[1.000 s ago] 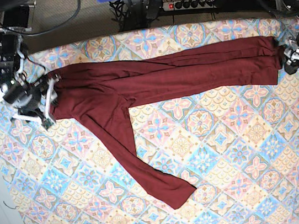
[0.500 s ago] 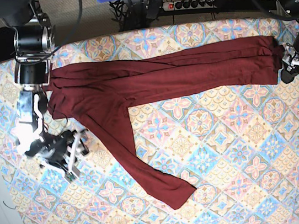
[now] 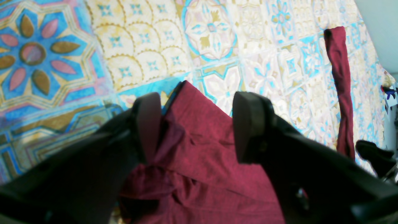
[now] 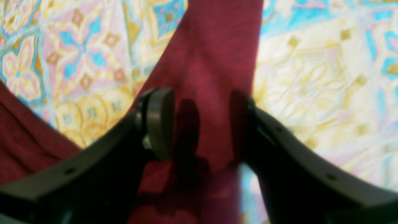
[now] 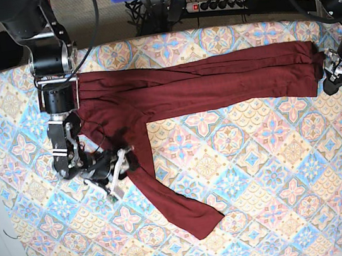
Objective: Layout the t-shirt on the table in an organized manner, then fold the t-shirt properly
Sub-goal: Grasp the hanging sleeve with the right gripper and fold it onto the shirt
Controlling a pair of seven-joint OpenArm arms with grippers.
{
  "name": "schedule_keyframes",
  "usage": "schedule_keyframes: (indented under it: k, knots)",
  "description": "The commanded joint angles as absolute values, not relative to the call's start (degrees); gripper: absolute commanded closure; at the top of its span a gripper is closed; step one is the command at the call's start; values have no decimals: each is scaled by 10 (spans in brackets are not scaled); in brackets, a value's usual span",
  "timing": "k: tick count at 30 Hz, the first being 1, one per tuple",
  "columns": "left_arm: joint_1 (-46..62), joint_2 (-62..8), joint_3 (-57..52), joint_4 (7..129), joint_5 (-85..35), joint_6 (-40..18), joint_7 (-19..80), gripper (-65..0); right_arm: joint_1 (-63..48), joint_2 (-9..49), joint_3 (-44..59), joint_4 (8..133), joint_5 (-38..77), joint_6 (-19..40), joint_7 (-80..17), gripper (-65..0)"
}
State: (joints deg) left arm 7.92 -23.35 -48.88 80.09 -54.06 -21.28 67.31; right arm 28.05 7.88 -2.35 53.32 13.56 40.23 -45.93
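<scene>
My t-shirt (image 5: 216,83), plain dark maroon, lies flat as a long band along the far side of the patterned table (image 5: 274,183), one sleeve slanting down toward the near edge, its cuff squared off.

No readable text, labels, brands or numbers anywhere: t-shirt (image 5: 215,80) plain, patterned surface (image 5: 279,170) without lettering.
</scene>
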Motion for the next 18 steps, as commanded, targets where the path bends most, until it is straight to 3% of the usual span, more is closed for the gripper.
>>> schedule_keyframes:
  k: [1, 11, 18]
  knots:
    - [76, -247, -492, 811, -553, -217, 664, -361, 310, 85, -20, 531, 147, 400, -434, -272]
    - [78, -247, -492, 811, -553, -218, 664, -361, 312, 85, -26, 428, 146, 400, -328, -273]
    - [78, -247, -492, 811, -553, -218, 664, -361, 312, 85, -114, 389, 146, 400, -278, -272]
